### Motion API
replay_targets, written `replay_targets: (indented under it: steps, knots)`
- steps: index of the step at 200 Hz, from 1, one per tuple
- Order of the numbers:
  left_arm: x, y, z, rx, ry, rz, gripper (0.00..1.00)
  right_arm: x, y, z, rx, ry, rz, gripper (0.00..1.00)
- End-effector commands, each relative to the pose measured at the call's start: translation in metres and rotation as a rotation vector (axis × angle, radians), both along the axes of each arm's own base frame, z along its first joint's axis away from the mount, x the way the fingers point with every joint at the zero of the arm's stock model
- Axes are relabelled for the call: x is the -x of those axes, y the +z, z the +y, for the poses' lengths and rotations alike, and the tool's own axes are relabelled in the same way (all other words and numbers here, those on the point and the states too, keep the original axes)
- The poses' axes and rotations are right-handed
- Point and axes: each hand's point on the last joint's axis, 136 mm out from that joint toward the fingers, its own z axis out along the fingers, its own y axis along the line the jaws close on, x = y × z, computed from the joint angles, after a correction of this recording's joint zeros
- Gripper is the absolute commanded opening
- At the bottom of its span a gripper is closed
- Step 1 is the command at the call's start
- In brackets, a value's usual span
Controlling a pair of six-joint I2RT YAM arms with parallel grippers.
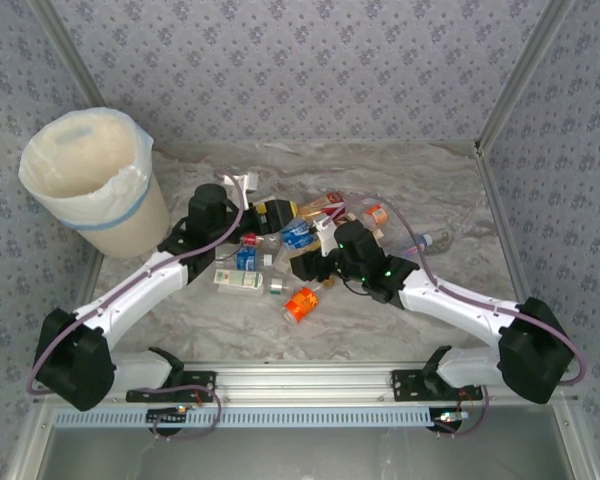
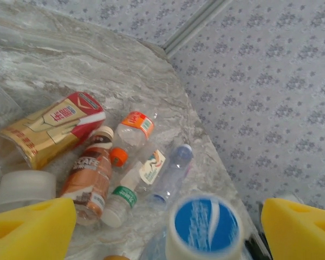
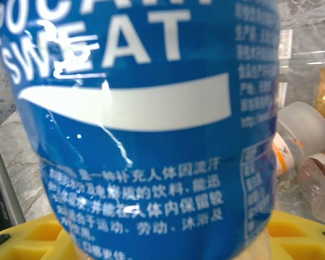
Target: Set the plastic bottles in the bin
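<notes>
One blue bottle [image 3: 151, 135], clamped between right hand's [image 3: 168, 244] yellow pads [image 3: 38, 235]

Walls [image 1: 280, 60]: grey-lilac, small repeating floral print
Table [image 1: 430, 190]: marbled grey and beige
Bin [image 1: 150, 215]: cream-white, pale blue band
Bin liner [image 1: 80, 160]: translucent white
Pocari bottle [image 3: 146, 135]: deep blue label, white lettering, white wave stripe
Carton [image 2: 49, 127]: gold and red
Coffee bottle [image 2: 92, 173]: brown and cream label
Clear bottle [image 2: 132, 132]: orange label, orange cap
Arms [image 1: 145, 285]: white shells, black joints
</notes>
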Motion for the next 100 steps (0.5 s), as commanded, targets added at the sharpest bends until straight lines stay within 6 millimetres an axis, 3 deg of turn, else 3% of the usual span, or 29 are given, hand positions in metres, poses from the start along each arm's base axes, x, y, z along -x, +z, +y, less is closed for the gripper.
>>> replay_targets:
  steps: [1, 28, 44, 75, 100]
  knots:
    - [-0.009, 0.016, 0.003, -0.036, 0.033, -0.032, 0.71, 0.000, 0.018, 0.013, -0.021, 0.043, -0.061, 0.50]
    - [-0.005, 0.014, -0.003, -0.073, -0.011, -0.027, 0.54, -0.001, 0.020, 0.013, -0.020, 0.038, -0.066, 0.50]
    - [-0.001, 0.010, -0.007, -0.089, -0.038, -0.025, 0.53, -0.003, 0.022, 0.013, -0.021, 0.030, -0.069, 0.50]
    - [0.009, 0.009, -0.012, -0.091, -0.098, -0.033, 0.62, -0.004, 0.023, 0.014, -0.016, 0.024, -0.066, 0.50]
    - [0.010, 0.009, -0.014, -0.107, -0.105, -0.044, 0.46, -0.004, 0.026, 0.015, -0.019, 0.032, -0.072, 0.50]
